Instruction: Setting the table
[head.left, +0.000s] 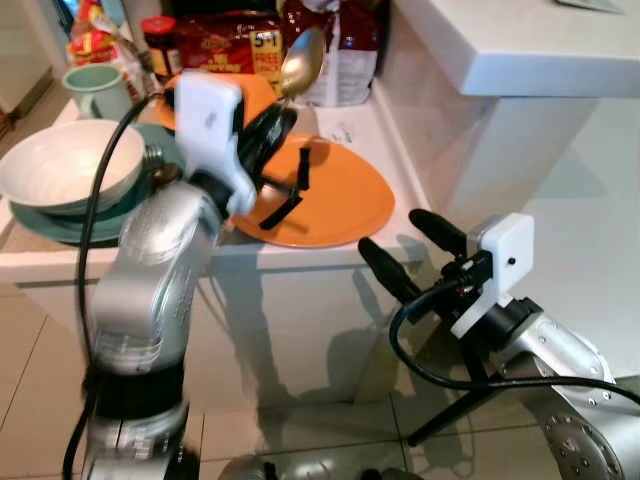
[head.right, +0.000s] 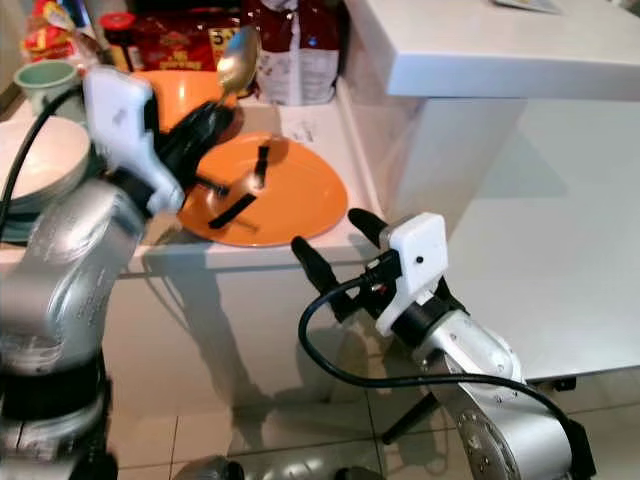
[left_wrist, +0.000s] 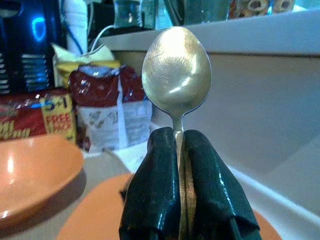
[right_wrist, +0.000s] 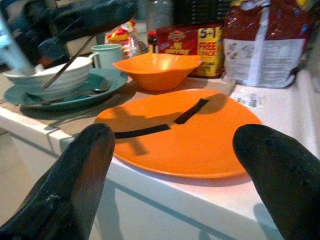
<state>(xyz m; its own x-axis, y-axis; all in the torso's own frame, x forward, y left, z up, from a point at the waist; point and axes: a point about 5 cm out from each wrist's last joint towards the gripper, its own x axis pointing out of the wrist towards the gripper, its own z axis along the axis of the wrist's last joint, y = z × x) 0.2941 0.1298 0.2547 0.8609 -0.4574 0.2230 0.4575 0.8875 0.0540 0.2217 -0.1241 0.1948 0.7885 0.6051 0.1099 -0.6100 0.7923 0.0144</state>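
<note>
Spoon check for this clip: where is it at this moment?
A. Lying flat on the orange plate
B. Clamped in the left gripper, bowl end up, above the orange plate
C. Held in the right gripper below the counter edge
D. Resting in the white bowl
B. The left gripper is shut on the handle of the spoon, its bowl end pointing up above the orange plate; the right gripper is open and holds nothing.

Home kitchen: white counter (head.left: 350, 130) w/ dishes, snack bags (right_wrist: 265, 42) (tiled floor).
</note>
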